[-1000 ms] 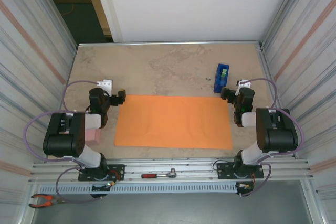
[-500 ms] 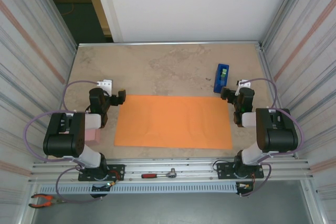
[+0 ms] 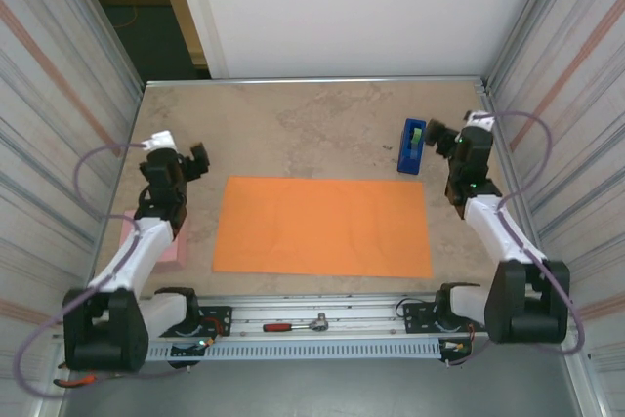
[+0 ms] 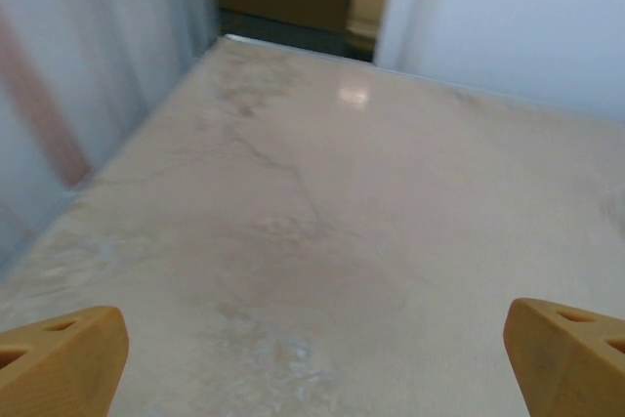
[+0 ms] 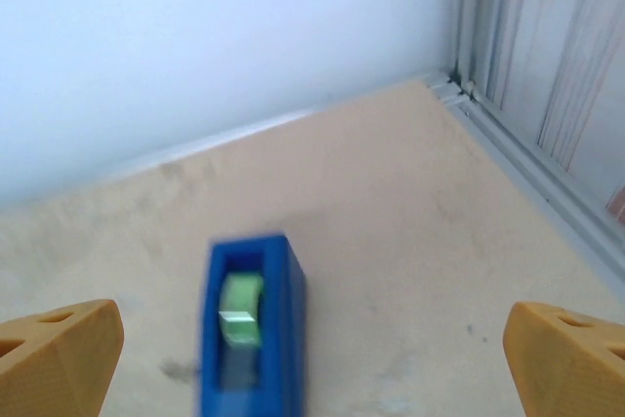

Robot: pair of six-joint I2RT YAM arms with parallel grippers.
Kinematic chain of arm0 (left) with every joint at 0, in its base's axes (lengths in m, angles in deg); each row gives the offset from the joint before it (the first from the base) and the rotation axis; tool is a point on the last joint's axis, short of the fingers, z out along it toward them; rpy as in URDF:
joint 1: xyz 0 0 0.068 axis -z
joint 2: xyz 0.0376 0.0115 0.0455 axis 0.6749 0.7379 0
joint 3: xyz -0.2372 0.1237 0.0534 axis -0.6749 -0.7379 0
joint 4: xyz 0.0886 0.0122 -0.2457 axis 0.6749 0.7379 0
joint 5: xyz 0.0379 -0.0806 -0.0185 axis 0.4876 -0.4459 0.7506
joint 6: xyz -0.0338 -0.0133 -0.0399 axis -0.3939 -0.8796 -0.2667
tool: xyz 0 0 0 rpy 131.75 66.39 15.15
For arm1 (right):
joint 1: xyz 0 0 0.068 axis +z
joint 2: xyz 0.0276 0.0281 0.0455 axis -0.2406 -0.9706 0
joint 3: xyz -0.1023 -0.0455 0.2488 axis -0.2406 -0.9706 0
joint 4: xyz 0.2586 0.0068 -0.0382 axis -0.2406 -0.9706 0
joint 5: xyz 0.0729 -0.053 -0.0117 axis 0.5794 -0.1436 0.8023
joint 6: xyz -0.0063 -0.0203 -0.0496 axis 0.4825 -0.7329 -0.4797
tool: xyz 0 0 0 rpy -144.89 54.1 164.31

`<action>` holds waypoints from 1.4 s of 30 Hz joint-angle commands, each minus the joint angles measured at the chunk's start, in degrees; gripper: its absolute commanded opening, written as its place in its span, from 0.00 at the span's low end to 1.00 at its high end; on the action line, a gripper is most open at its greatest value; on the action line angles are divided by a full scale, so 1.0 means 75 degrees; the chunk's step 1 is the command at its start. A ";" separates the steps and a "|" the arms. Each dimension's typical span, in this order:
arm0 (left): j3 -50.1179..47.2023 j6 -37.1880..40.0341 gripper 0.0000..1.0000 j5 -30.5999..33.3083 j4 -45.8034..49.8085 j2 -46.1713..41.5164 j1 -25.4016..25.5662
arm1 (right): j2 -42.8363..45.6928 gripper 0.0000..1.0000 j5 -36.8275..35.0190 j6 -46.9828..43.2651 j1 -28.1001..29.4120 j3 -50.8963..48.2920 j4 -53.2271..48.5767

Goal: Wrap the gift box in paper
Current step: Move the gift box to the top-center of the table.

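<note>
Tan table [image 3: 293, 119]: orange paper [image 3: 322, 227] flat mid-table, pink box [image 3: 177, 249] left of it; left gripper [image 3: 184, 151], right gripper [image 3: 456, 129] both spread wide, empty.

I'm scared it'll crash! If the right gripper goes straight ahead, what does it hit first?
Most likely the blue tape dispenser: it stands just ahead of the open right gripper, slightly left of centre. How close is hard to tell.

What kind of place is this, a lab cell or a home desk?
Most likely a lab robot cell, not a home. Striped curtains flank the table, a slotted aluminium rail spans its near edge, and a ratchet wrench lies on that rail.
</note>
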 commanded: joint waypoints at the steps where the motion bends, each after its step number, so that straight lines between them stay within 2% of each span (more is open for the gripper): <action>1: 0.0536 -0.2216 0.99 0.1235 0.4003 -0.0890 -0.0125 | 0.0564 0.98 0.0254 0.2623 -0.0566 0.0324 -0.2361; 3: 0.0684 -0.2836 0.99 0.1233 0.5225 -0.1238 -0.0214 | 0.0808 0.98 0.1360 0.2764 -0.0815 0.0316 -0.2341; 7: 0.0603 -0.3582 0.99 0.1143 0.6416 -0.1395 -0.0246 | 0.1028 0.98 0.2108 0.2561 -0.0464 0.0681 -0.3159; 14: 0.0020 -0.4056 0.99 0.0909 0.6277 -0.1426 -0.0297 | 0.1396 0.98 0.2382 0.2156 0.0848 0.0323 -0.3723; 21: -0.0055 -0.3745 0.99 0.0341 0.5381 -0.0525 -0.0560 | 0.1850 0.98 0.2731 0.2179 0.1207 -0.0011 -0.3799; 27: 0.0527 -0.3206 0.99 0.0019 0.4315 0.1013 -0.0627 | 0.2164 0.98 0.2857 0.1917 0.1196 0.0147 -0.4224; 31: 0.1382 -0.2769 0.99 -0.0483 0.3518 0.2481 -0.0628 | 0.2297 0.98 0.3026 0.1804 0.1175 0.0157 -0.4357; 36: 0.3293 -0.2201 0.99 -0.1093 0.3178 0.4719 -0.0513 | 0.2282 0.98 0.3289 0.1722 0.1147 0.0079 -0.4367; 42: 0.6361 -0.1371 0.99 -0.1377 0.3434 0.7283 0.0130 | 0.2273 0.98 0.3196 0.1625 0.1082 -0.0037 -0.4692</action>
